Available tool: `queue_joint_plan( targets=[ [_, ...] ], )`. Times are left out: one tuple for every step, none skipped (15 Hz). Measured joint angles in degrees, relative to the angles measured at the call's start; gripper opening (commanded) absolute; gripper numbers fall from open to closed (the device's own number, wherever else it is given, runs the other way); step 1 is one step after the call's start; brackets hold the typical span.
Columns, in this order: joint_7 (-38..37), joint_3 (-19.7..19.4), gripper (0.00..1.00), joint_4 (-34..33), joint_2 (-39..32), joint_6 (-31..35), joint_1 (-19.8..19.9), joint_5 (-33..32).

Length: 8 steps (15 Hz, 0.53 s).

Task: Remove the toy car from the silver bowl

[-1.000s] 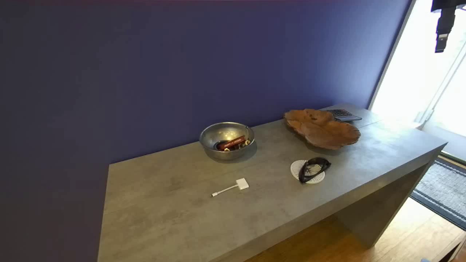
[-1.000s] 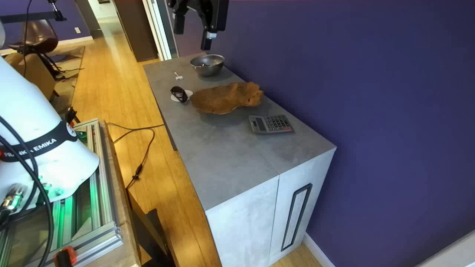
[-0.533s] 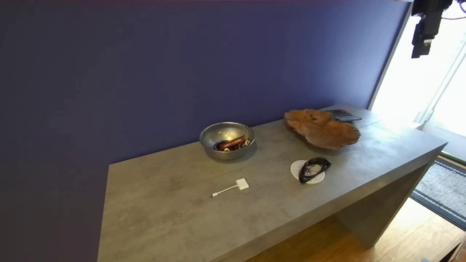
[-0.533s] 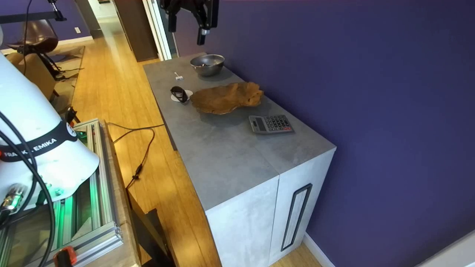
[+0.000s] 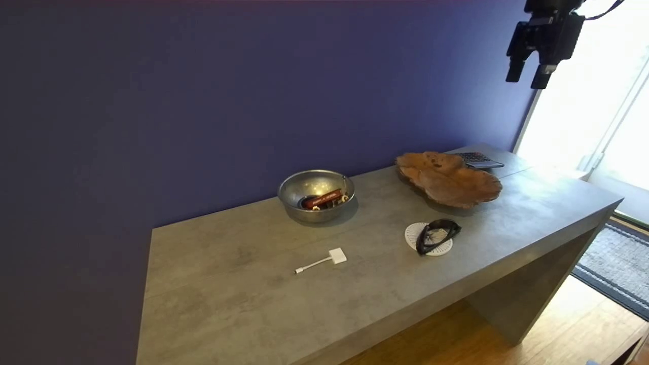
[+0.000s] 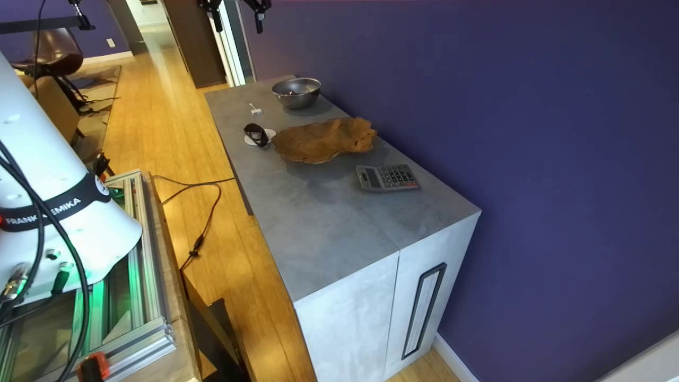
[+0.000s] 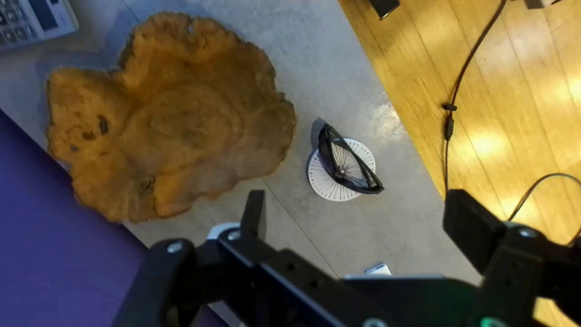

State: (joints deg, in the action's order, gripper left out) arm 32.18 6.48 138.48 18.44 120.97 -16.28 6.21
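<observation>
I hold my gripper [image 5: 528, 82] high at the right in an exterior view, well above the grey table [image 5: 228, 304] and well apart from the silver bowl [image 5: 312, 216]. My fingers [image 7: 254, 213] stand wide; in the wrist view I look down past them onto the tabletop. The toy car [image 5: 324, 199], reddish with dark bits, lies inside the bowl, toward its near right side. In an exterior view where my white arm [image 6: 32, 143] shows at the left, the bowl's contents are too small for me to make out. The bowl sits upright on the far side of the table, just beside the purple wall [image 5: 203, 101]. To its right lies the brown wooden tray [image 5: 448, 185], with a calculator [image 6: 390, 183] beyond it. On the tray's near side, dark glasses [image 7: 326, 150] rest on a round white coaster [image 7: 324, 182], and a white adapter [image 5: 337, 256] lies on the near side of the bowl.
</observation>
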Motion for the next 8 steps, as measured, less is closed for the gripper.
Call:
queue_joint_plan(
  targets=[
    [0.0, 0.6, 1.0, 0.1, 0.0, 0.7, -0.6, 0.0],
    [0.0, 0.8, 1.0, 0.1, 0.0, 0.9, -0.6, 0.0],
    [0.0, 0.7, 1.0, 0.1, 0.0, 0.9, -0.5, 0.0],
    [0.1, 0.5, 1.0, 0.1, 0.0, 0.9, -0.4, 0.0],
    [0.2, 0.5, 1.0, 0.1, 0.0, 0.9, -0.4, 0.0],
    [0.3, 0.5, 1.0, 0.1, -0.2, 1.8, -0.6, 0.7],
    [0.7, 0.6, 1.0, 0.1, -0.9, 4.4, -1.2, 2.3],
    [1.1, 1.0, 1.0, 0.1, -2.0, 8.1, -2.2, 4.3]
  ],
)
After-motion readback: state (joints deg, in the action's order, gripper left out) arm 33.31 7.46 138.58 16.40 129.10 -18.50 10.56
